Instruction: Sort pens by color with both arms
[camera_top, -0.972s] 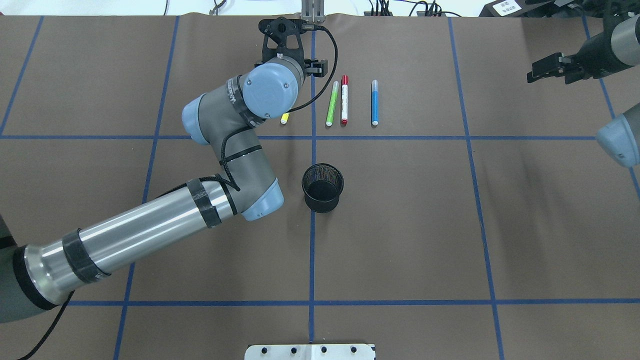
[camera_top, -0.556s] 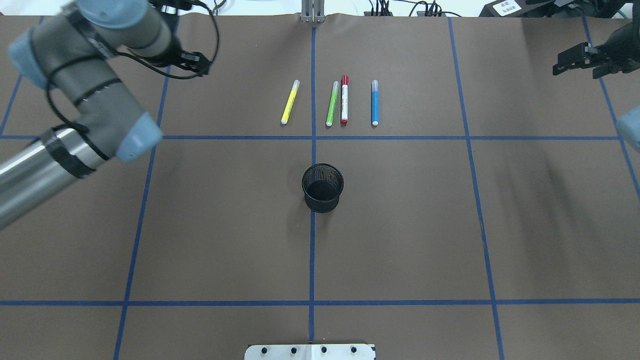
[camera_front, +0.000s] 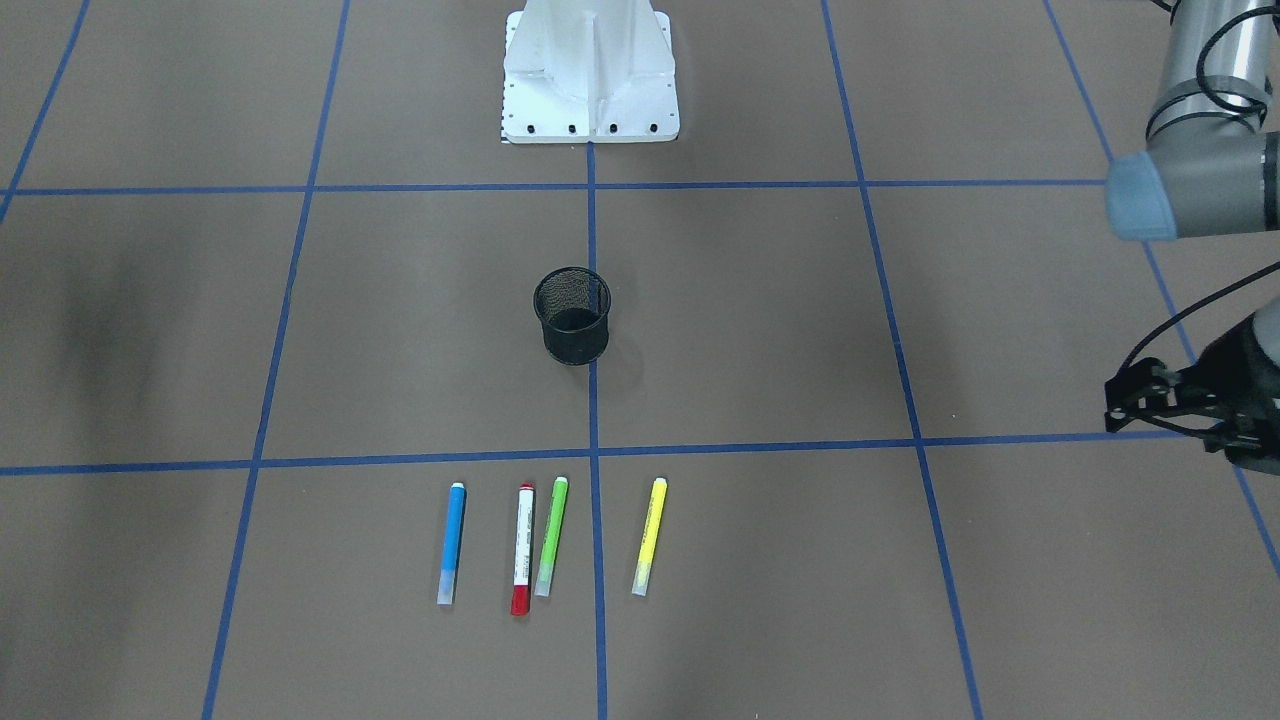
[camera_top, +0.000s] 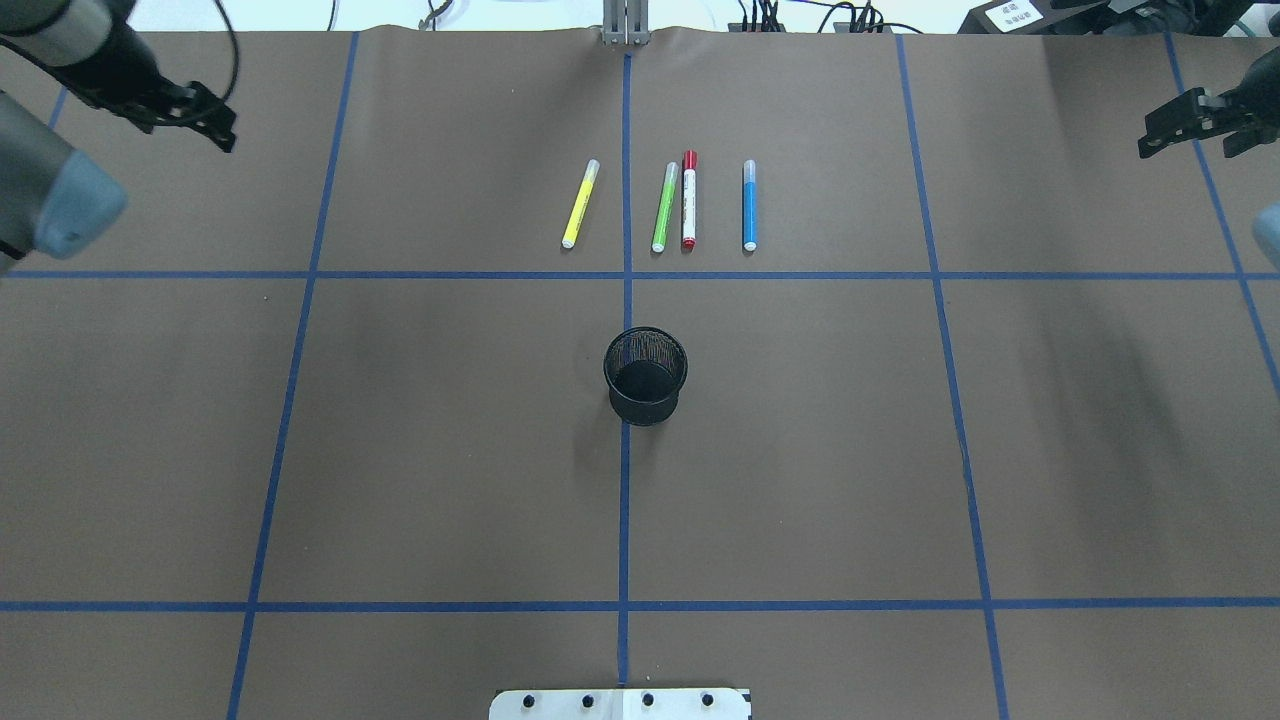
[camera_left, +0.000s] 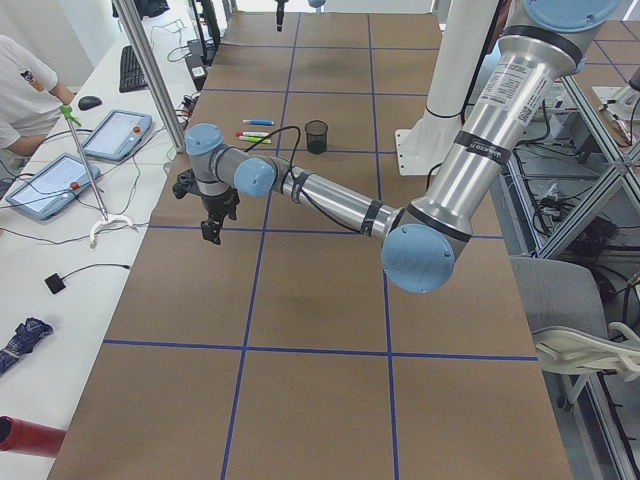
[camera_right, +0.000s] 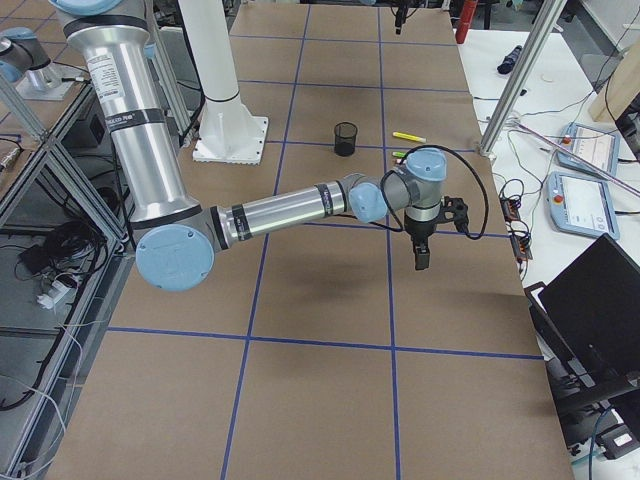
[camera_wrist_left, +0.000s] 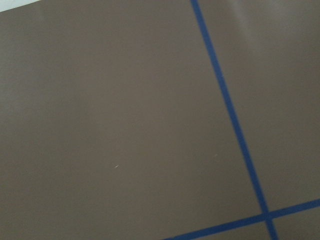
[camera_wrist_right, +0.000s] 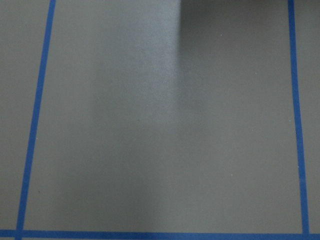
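Left gripper (camera_top: 205, 118) has pulled off the pen row to the far-left corner. Right gripper (camera_top: 1165, 128) has backed further right. Finger spread unreadable on both, nothing held. Yellow pen (camera_top: 579, 204), green pen (camera_top: 664, 207), red-capped pen (camera_top: 689, 200) and blue pen (camera_top: 749, 204) lie in a far-centre row — sorting likely finished.

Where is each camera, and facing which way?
Overhead: behind robot, looking forward-down at pens; left claw, right claw at far corners.
Front-facing: across table, facing pedestal base; left arm at view right.
Exterior left: table's left end; left arm near.
Exterior right: opposite end; right arm near.
Wrist cameras: looking down at table, no claw.
Overhead, front-facing share the mesh cup.
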